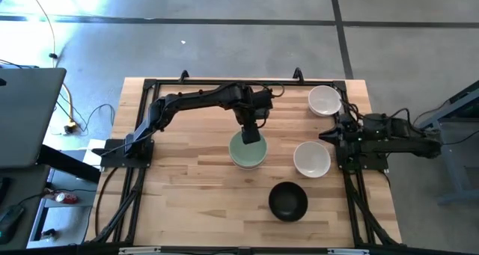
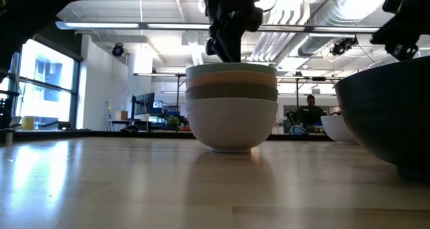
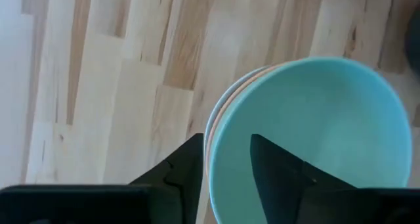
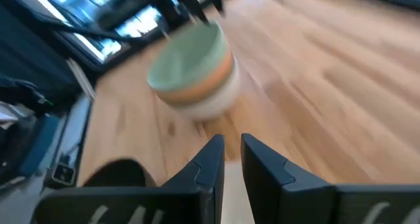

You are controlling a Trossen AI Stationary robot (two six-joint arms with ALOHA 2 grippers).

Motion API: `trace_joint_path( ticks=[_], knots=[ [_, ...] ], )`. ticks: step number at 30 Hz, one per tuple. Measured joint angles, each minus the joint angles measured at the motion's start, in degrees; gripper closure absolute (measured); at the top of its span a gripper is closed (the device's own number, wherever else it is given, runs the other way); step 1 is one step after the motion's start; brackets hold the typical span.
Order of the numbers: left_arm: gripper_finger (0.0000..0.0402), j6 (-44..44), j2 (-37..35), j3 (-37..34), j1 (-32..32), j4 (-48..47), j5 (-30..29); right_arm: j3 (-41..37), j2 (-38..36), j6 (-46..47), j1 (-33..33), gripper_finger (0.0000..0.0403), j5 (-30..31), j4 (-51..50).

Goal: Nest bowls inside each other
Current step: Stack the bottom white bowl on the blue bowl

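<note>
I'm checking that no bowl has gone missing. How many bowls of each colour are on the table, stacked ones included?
White bowls: 3, two loose, one at the stack's bottom
Olive green bowl: 1
Peach-orange bowl: 1
Pale mint green bowl: 1
Black bowl: 1
Total: 7

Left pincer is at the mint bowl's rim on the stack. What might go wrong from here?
1. The left pincer straddles the mint bowl's rim; if it lifts while closed, the bowl may come back off the stack.
2. The stack is four high, so a sideways pull may tip it.
3. The black bowl and two white bowls sit close by.
</note>
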Motion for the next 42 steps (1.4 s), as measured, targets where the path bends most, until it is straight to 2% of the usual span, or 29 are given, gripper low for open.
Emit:
trace_joint_path(
  ticks=[4,12,20,23,33,42],
  knots=[
    [0.0273,0.25,0.0,1.89,-0.64,-0.09,0.21,1.87,4.22,2.63,0.0,0.0359,-0.36,-5.34],
    [0.0268,0.27,0.0,3.78,-2.58,-0.92,0.57,5.82,14.33,0.07,0.0,0.0359,-2.45,-6.5],
    [0.0268,-0.08,-1.16,3.81,-4.39,-1.01,0.92,13.48,24.43,0.15,0.0,0.0358,-0.48,-20.97],
    [0.0268,-0.14,-1.3,3.78,-4.81,-0.72,1.02,15.36,27.6,0.14,-0.02,0.0352,-0.02,-23.55],
    [0.0268,-0.69,-2.05,3.79,-5.84,0.26,0.89,14.57,33.91,0.74,-0.02,0.0298,-1.35,-24.67],
    [0.0268,-0.69,-2.03,3.79,-6.79,0.26,0.87,14.19,37.96,0.79,-1.89,0.0292,-1.88,-23.6]
  ],
)
